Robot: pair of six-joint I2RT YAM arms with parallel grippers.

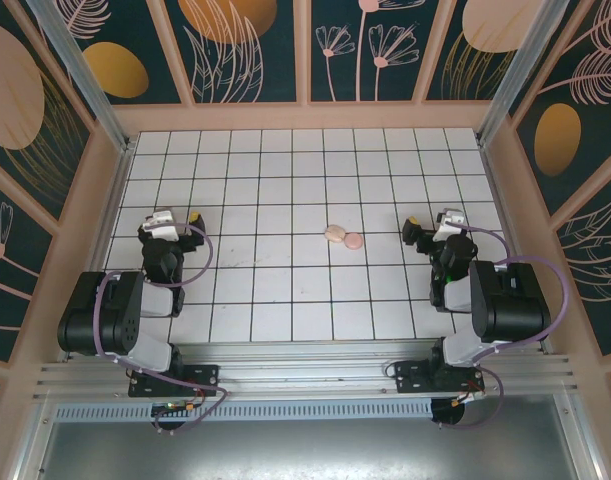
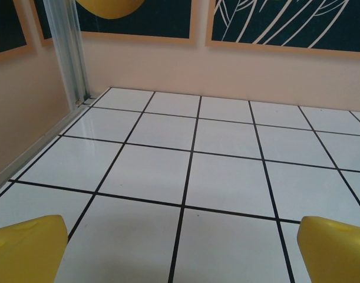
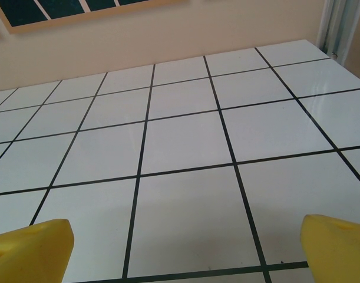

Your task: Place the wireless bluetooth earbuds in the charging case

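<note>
My left gripper (image 2: 181, 247) and right gripper (image 3: 182, 247) gape wide, empty, over the white black-gridded counter (image 1: 285, 300); the charging case (image 1: 343, 237) lies mid-counter, at 9 o'clock from my right, peach walls (image 2: 227, 65) around

1. A lab-style robot test cell: an aluminium rail (image 1: 305, 378) along the bottom of the frame carries two bolted robot arms (image 1: 115, 320).
2. A white grid-tiled floor (image 1: 285, 290) fills the centre.
3. Dark leaf-patterned wall panels (image 1: 247, 55) enclose the top and sides.
</note>
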